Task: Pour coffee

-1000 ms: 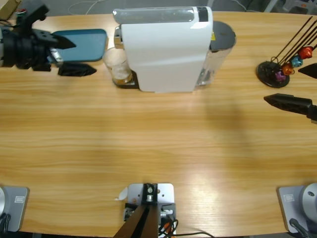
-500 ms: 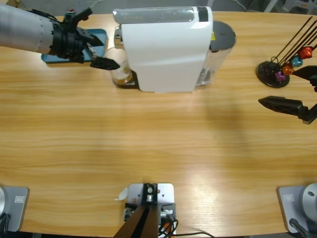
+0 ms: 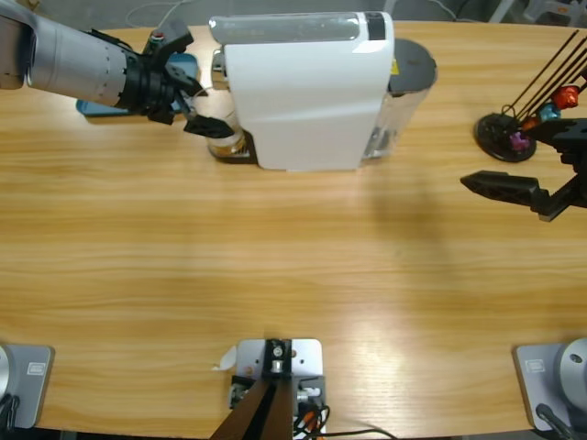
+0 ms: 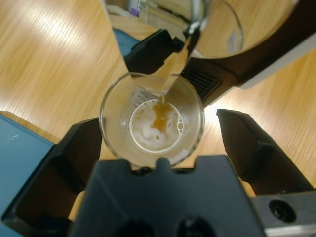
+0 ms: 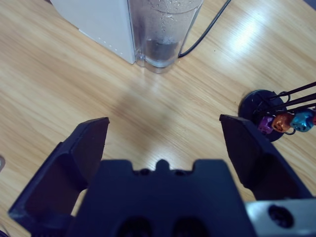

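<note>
Clear round glass tumbler (image 4: 152,118) stands on the black drip tray (image 4: 197,81) of the white glossy box-shaped coffee machine (image 3: 307,87), directly under its shiny metal spout (image 4: 170,54). In the tumbler: the coffee (image 4: 158,123), a shallow layer of light-brown translucent liquid with pale foam and small bubbles round its edge, a darker amber patch at the centre below the spout. Left hand (image 4: 165,143) is at the tumbler, its two black jaws spread apart, one on either side of the glass wall; whether they touch the glass cannot be told. In the high view the left hand (image 3: 206,119) reaches in from the upper left to the machine's front. A flat teal tray with rounded corners (image 3: 179,66) lies behind that arm. Machine's clear plastic water tank (image 5: 163,29), beaded with droplets, sits at its rear end, a black cable (image 5: 207,29) trailing beside it. Right hand (image 5: 163,143) hangs over bare worktop (image 3: 275,257) of light, straight-grained wood, jaws wide apart, holding nothing. Near it, a round black base with thin wire stems (image 3: 506,133) carries shiny purple, orange and blue capsules (image 5: 285,121).
</note>
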